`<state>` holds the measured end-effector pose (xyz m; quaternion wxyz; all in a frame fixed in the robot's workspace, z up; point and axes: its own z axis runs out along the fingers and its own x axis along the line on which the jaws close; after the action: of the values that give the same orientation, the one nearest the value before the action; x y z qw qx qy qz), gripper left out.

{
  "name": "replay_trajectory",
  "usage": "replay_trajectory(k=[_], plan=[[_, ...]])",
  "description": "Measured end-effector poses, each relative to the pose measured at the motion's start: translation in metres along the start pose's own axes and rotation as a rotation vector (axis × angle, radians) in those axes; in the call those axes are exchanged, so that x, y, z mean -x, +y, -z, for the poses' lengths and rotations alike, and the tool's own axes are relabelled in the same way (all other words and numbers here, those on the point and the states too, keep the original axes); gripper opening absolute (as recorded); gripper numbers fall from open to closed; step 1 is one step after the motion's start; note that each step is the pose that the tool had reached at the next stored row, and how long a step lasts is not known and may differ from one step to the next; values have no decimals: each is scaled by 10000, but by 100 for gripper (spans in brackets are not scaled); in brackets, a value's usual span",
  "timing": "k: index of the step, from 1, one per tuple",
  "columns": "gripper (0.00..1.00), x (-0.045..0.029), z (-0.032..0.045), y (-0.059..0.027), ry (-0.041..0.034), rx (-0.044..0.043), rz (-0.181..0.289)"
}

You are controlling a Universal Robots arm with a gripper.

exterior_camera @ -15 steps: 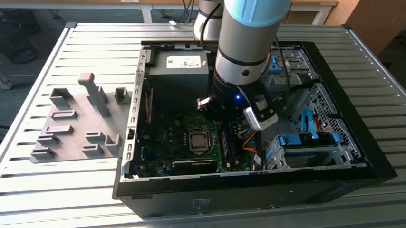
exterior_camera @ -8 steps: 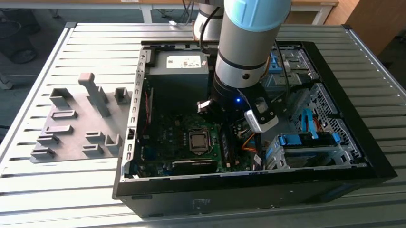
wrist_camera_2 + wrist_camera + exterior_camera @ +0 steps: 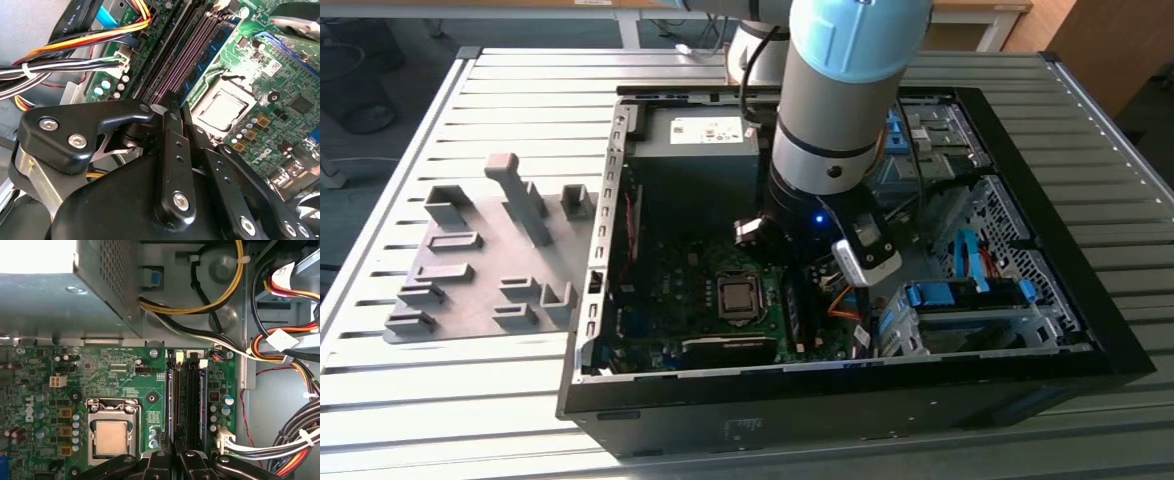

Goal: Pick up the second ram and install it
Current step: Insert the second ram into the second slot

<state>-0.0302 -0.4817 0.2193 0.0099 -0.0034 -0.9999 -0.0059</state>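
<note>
Leftmost in the exterior view, a grey holder tray point(image 3: 467, 270) lies on the slatted desk point(image 3: 520, 100), just beside the open computer case point(image 3: 854, 400). Next comes the arm point(image 3: 834, 110), reaching down into the case over the motherboard, just to the exterior view's right of the processor socket point(image 3: 736, 297).

Both wrist views show the gripper point(image 3: 176, 102) point(image 3: 175, 455) low over the bank of memory slots. The jaws stand drawn close together with a narrow gap between them. The near end of the second ram point(image 3: 212, 42) point(image 3: 170, 395) runs into that gap, so they seem to be pinching it (the contact itself is hidden by the black fingers).

The strip stands on edge in the slot nearest the processor socket, with dark empty slots on its other side. Its long axis runs straight away from the jaws along the slot, so the jaws sit at one end of it rather than at its middle. Whether it is fully seated I cannot tell.

Past the slots, bundled cables point(image 3: 295, 440) hang by the case wall.
</note>
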Motion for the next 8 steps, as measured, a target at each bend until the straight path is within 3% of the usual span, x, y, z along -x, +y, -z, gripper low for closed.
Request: replay_trajectory(k=[8], plan=[[14, 15, -16, 0, 0, 0, -53]])
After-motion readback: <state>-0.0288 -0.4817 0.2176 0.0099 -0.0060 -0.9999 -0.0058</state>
